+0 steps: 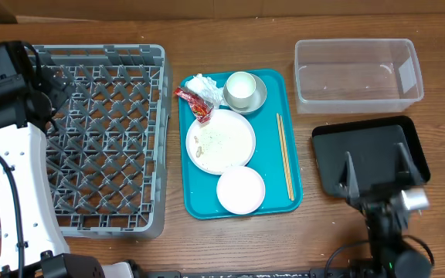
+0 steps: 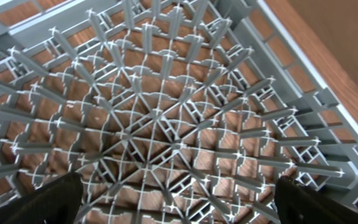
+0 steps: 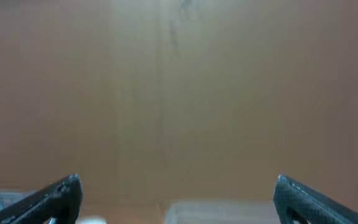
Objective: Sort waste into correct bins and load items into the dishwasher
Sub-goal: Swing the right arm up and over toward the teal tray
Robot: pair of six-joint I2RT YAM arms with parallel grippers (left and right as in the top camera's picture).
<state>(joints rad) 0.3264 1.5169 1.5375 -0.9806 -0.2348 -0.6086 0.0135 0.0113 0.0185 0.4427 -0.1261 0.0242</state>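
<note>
Since nothing's sorted yet, step: we take the crumpled napkin point(image 1: 203, 83) first.
Claws: left gripper point(image 2: 179, 202) and right gripper point(image 1: 375, 174) both wide, empty.
Approach: straight down, pinch its top, clear of the white cup point(image 1: 239, 87).

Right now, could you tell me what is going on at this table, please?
Nothing has been picked up yet. The left gripper hangs open over the dish rack, and the right gripper is open above the black tray, beside the clear tub. The napkin, red wrapper, cup in the grey-green bowl, crumb-strewn plate, small bowl and chopsticks all sit on the teal tray.
</note>
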